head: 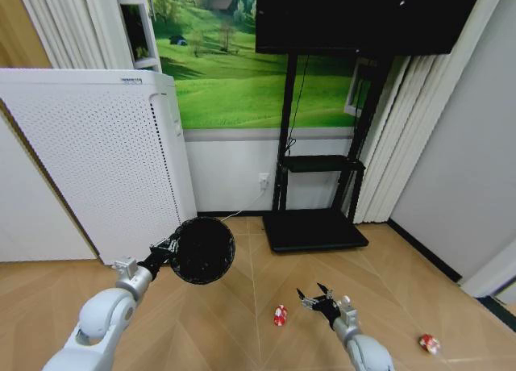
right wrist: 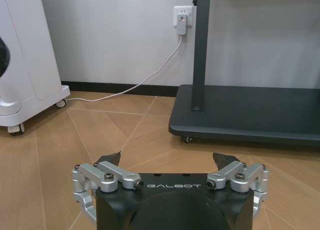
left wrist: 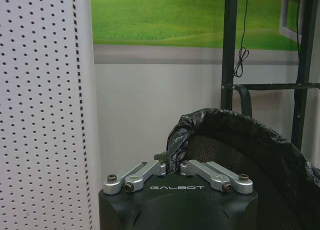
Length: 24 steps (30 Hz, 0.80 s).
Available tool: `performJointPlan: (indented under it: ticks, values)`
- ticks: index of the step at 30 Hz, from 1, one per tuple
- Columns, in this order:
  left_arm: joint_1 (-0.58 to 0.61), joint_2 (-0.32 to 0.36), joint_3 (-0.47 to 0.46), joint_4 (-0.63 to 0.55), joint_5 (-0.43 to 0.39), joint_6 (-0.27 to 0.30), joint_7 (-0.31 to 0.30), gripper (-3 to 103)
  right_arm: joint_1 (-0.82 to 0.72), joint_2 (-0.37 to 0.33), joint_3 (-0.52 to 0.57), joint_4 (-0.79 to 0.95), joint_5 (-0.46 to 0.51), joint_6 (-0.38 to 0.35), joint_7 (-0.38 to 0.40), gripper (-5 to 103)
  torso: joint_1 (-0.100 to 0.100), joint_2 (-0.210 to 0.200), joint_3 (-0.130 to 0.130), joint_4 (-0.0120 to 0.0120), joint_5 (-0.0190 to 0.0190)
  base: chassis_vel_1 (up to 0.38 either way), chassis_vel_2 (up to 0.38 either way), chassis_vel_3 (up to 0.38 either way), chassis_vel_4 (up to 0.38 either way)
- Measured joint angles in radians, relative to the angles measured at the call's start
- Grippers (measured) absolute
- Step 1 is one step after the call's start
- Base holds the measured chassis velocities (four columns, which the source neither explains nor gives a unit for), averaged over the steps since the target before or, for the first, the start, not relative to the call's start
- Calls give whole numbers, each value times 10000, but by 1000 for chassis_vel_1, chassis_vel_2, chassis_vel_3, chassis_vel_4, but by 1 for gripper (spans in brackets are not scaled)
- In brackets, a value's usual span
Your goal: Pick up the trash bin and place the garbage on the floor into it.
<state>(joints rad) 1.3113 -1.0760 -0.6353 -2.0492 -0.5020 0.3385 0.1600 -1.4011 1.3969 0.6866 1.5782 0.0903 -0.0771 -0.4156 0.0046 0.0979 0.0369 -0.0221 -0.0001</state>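
Observation:
The trash bin point(head: 201, 250) is a small round black basket lined with a black bag, held up off the floor point(head: 242, 323) with its mouth tilted toward me. My left gripper point(head: 168, 250) is shut on its rim, and the left wrist view shows the fingers pinching the bag-covered rim point(left wrist: 172, 152) of the bin point(left wrist: 250, 145). A red-and-white scrap of garbage point(head: 280, 315) lies on the floor just left of my right gripper point(head: 316, 295). That gripper point(right wrist: 169, 159) hangs open and holds nothing. Another red-and-white scrap point(head: 429, 343) lies far right.
A tall white perforated appliance point(head: 97, 161) on casters stands at the left, close behind the bin. The black TV stand base point(head: 314, 230) sits ahead against the wall, with a cable running to a wall socket point(right wrist: 182, 15). Open floor spreads around the scraps.

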Motion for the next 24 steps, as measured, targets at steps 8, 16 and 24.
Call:
performJointPlan:
  ticks: [8, 16, 24]
  values:
    - [-1690, 257, 1534, 745, 28, -37, -46, 7, 84, 132, -716, -285, 710, -603, 682, 100, -1, 0, 0, -3, 0, 0, 0, 0, 0]
    - [-4081, 134, 3571, 2009, 16, -49, -294, 7, 300, 278, -1725, -856, 1753, -1649, 1733, 100, 0, 0, 1, -1, 2, 0, 0, 0, 0]
    - [-5607, -166, 5235, 2722, -35, -7, -421, 7, 721, 101, -2388, -1707, 1219, -1548, 1234, 100, 0, -1, 1, -6, 2, 0, 0, 0, 0]
